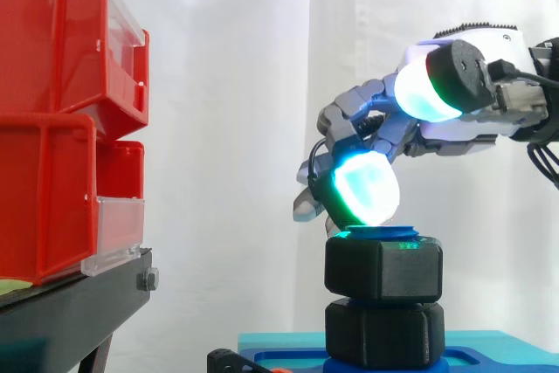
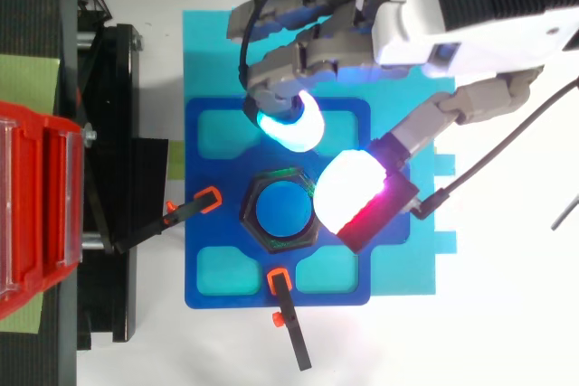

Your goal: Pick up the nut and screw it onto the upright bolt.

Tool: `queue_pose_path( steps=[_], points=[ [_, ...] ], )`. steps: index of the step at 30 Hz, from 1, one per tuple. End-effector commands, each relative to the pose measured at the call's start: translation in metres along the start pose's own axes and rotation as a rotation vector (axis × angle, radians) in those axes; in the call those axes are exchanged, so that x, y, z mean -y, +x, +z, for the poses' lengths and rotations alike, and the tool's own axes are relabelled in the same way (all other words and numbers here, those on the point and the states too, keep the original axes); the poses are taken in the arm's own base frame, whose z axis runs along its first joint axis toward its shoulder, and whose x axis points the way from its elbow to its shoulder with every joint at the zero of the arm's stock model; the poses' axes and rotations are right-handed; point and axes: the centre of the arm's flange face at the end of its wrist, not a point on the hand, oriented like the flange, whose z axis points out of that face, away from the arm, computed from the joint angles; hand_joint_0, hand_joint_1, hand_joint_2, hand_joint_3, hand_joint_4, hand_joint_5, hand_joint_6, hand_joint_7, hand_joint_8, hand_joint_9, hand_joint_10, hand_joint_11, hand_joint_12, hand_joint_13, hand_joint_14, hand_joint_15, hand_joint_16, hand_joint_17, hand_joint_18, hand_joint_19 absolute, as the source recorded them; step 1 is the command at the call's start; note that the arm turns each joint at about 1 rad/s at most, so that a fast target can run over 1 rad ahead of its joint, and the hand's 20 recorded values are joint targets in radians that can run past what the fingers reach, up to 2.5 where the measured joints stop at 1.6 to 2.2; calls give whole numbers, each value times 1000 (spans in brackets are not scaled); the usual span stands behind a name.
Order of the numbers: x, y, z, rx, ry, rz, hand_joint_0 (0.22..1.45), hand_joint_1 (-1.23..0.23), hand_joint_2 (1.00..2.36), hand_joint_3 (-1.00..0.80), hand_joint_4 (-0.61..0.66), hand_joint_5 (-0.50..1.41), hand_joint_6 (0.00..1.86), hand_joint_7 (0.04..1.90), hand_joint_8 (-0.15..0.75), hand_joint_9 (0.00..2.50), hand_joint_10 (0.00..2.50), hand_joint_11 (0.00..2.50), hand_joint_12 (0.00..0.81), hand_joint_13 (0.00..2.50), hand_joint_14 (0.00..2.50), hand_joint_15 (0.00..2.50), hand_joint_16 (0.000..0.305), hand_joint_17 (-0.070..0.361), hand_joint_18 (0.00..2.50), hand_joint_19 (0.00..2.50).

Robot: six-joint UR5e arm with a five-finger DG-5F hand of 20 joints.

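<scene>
**Nut seated at the bolt's top, hand poised above it.** The black hexagonal nut (image 1: pixel 383 268) sits on the tip of the upright bolt (image 2: pixel 280 211), whose blue end shows through the bore from above. Under the nut a second black hex block (image 1: pixel 384 334) rests on the blue fixture plate (image 2: pixel 204 223).

The hand (image 2: pixel 425 24) reaches in from the side with its fingers loosely curved and parted, holding nothing. One glowing pad (image 1: pixel 367 188) hovers beyond the nut, a little higher than its top face, and another stands over its rim on the arm's side.

The nut's axis runs vertically, in line with the bolt. Its bore opens upward and its six flats face outward all round.

Expect a stiff, matte part, probably light plastic, that will not yield under the pads. Take it across two opposite flats, where the pads seat squarely, and not on the corners. Keep it level as you turn it, because a tilted nut is likely to bind on the thread.
</scene>
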Motion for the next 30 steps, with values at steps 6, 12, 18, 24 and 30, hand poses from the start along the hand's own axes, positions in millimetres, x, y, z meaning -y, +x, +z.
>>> queue_pose_path(
  steps=[6,12,18,24,30],
  points=[
    [4,-25,-2,4,-35,-22,516,-200,1000,-500,221,-45,503,1292,296,892,0,0,230,511,0,0,19,43,181,0],
    [-3,-19,1,-1,-47,-50,512,-188,1000,-500,260,-83,503,935,286,853,0,0,244,481,0,0,21,48,145,0],
    [-8,-4,5,8,-50,-76,508,-175,1000,-500,239,-94,503,825,271,800,0,0,257,438,0,0,23,53,93,0],
    [-14,33,10,51,-39,-76,505,-163,1000,-500,232,-100,503,786,265,776,0,0,267,412,0,0,26,58,54,0],
    [-29,43,17,63,-37,-64,504,-158,1000,-500,236,-102,503,812,269,768,0,0,276,403,0,0,27,60,47,0]
  ],
)
